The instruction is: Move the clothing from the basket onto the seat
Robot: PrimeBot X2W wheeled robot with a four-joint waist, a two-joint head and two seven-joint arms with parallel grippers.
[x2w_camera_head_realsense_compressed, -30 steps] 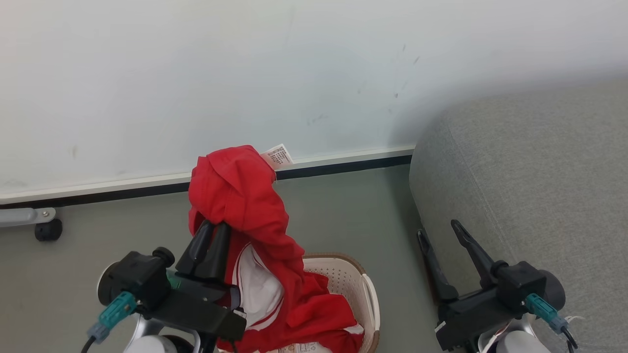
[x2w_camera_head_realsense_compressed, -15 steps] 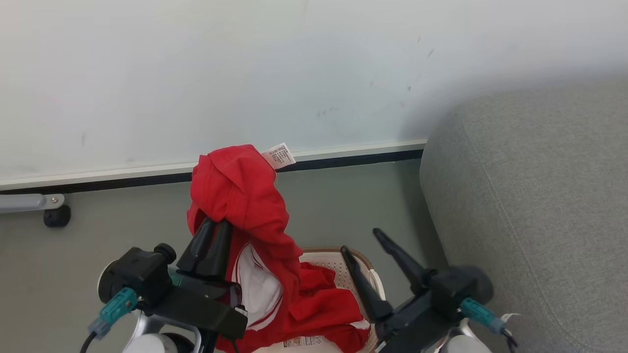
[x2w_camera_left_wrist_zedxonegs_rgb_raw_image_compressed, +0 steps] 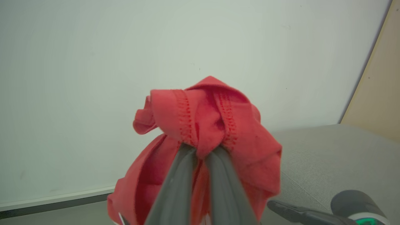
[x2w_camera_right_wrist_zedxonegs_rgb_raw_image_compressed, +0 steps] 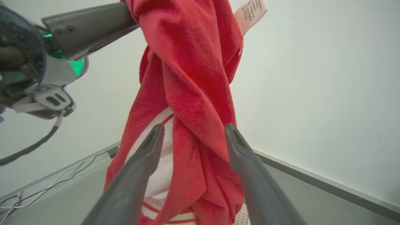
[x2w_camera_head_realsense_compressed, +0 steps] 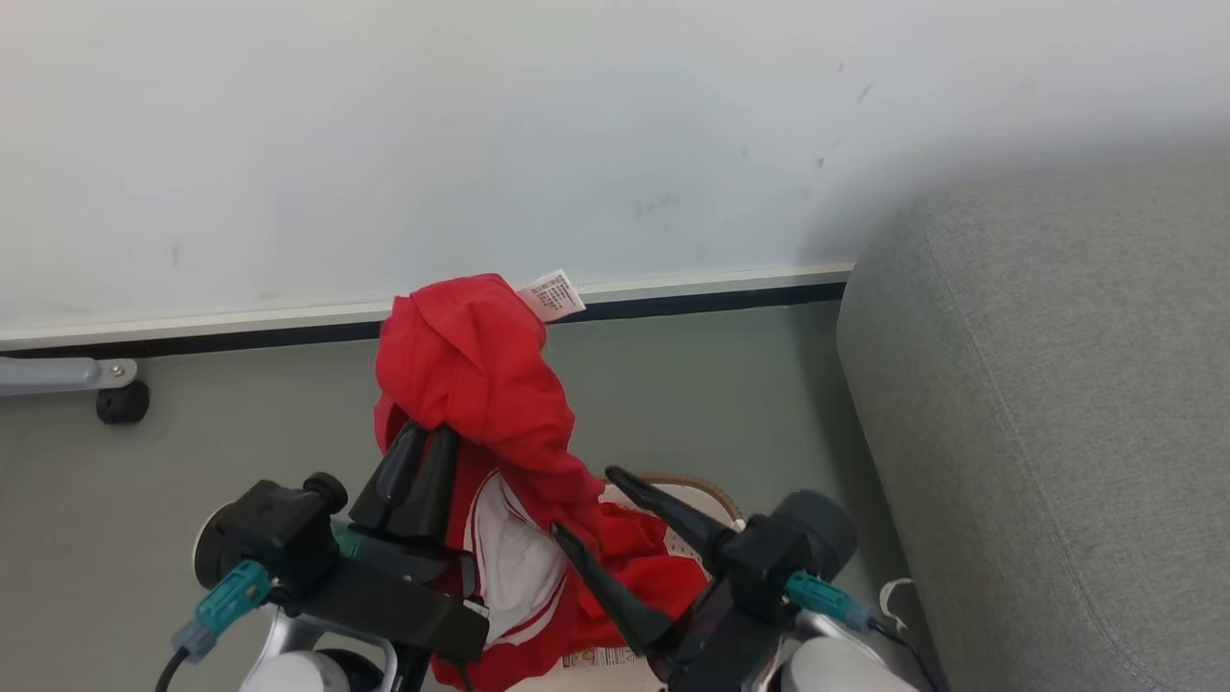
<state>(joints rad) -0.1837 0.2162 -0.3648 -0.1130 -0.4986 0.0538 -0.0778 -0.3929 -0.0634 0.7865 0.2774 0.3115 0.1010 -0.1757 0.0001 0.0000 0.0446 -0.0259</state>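
My left gripper (x2w_camera_head_realsense_compressed: 423, 434) is shut on a bunched fold of the red clothing (x2w_camera_head_realsense_compressed: 471, 375) and holds it up above the basket (x2w_camera_head_realsense_compressed: 706, 488). The cloth hangs down twisted, with a white striped panel (x2w_camera_head_realsense_compressed: 519, 567) and a white care label (x2w_camera_head_realsense_compressed: 551, 294), its lower end trailing into the basket. In the left wrist view my left gripper (x2w_camera_left_wrist_zedxonegs_rgb_raw_image_compressed: 200, 150) pinches the red clothing (x2w_camera_left_wrist_zedxonegs_rgb_raw_image_compressed: 206, 106). My right gripper (x2w_camera_head_realsense_compressed: 586, 502) is open, its fingers on either side of the hanging cloth. The right wrist view shows that gripper (x2w_camera_right_wrist_zedxonegs_rgb_raw_image_compressed: 193, 127) straddling the clothing (x2w_camera_right_wrist_zedxonegs_rgb_raw_image_compressed: 187, 78). The grey seat (x2w_camera_head_realsense_compressed: 1057, 432) stands to the right.
A pale wall with a dark baseboard (x2w_camera_head_realsense_compressed: 692, 303) runs behind the basket, over a grey floor (x2w_camera_head_realsense_compressed: 240, 423). A black caster on a metal bracket (x2w_camera_head_realsense_compressed: 122, 404) sits at the left by the wall. Thin cables (x2w_camera_right_wrist_zedxonegs_rgb_raw_image_compressed: 47, 184) lie on the floor.
My right gripper has swung left from beside the seat to the hanging clothing, which is now between its open fingers. The left gripper keeps its hold; the camera has shifted slightly.
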